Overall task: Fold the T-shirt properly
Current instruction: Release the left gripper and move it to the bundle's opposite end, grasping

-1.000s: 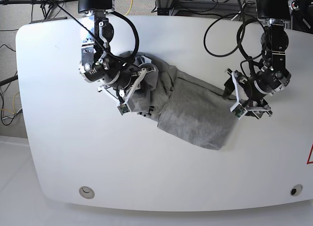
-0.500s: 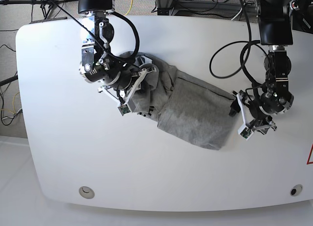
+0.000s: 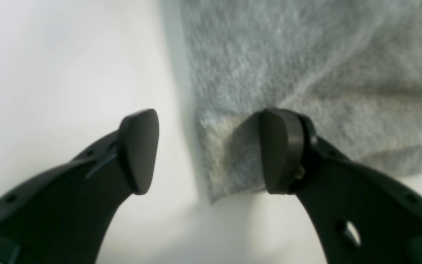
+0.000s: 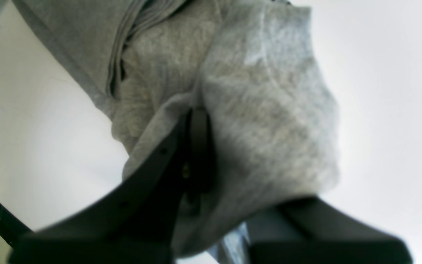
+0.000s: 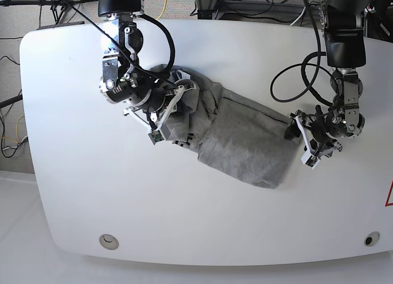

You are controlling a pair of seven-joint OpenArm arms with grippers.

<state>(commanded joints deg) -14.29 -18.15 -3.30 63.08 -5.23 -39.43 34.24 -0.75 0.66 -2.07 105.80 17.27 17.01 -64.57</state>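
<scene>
Left wrist view: parted jaws straddle the T-shirt [image 3: 306, 73] corner edge.

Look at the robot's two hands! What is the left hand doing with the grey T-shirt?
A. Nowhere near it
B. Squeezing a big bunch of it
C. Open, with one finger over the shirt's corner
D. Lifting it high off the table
C: the left hand is open, one finger over the T-shirt corner, the other over the bare table.
</scene>
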